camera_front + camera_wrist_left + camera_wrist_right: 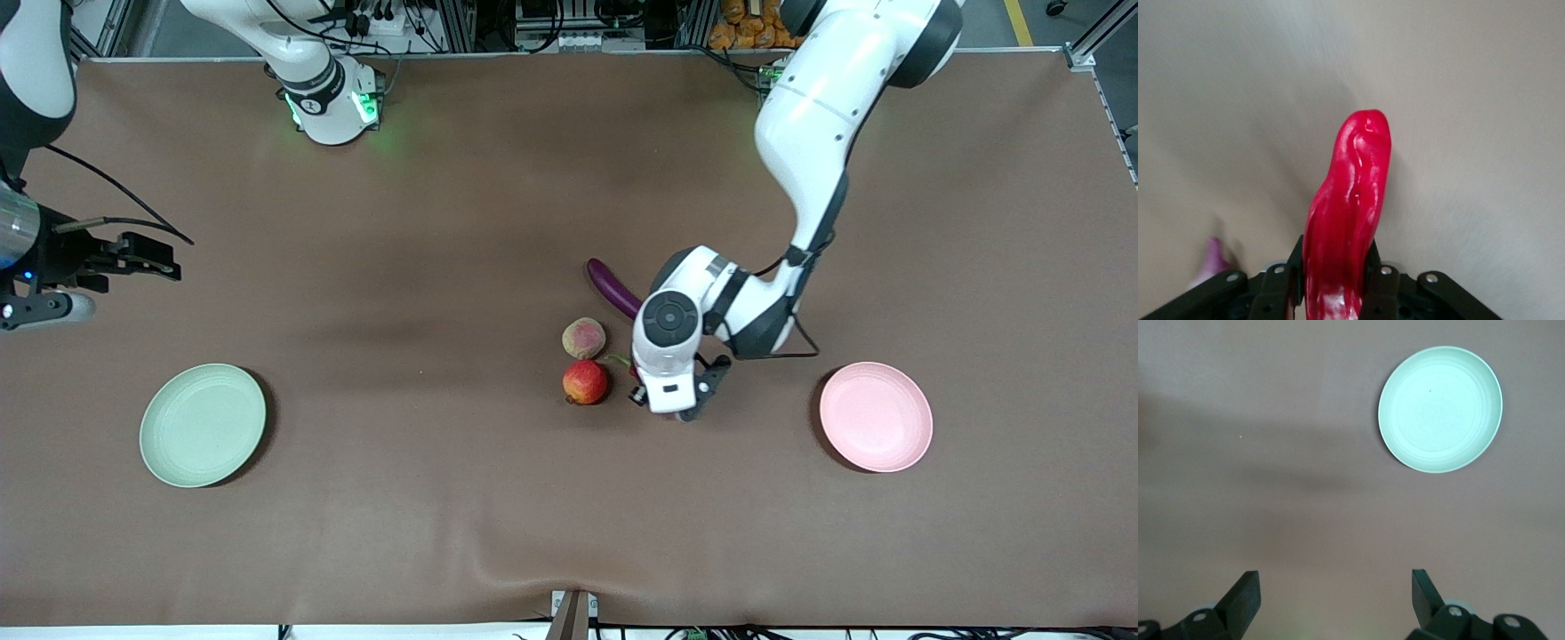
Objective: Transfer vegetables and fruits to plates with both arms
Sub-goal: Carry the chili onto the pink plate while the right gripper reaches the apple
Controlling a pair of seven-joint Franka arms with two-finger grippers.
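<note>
Your left gripper: clamped on the red chili pepper, just beside the red-orange fruit. Your right gripper: fingers spread, empty, moving above the table near the mint green plate.

Table: plain brown cloth, no pattern. Plates: pale mint green plate & pale pink plate, both matte, solid. Eggplant: glossy dark purple. Chili pepper: bright red, shiny, wrinkled; green stem visible in front view. Apple-like fruit: red-orange w/ yellowish flecks. Other fruit: dull pale green w/ pink blush. Arms: glossy white, dark grey joints, blk cables. Left gripper & right gripper: blk.
</note>
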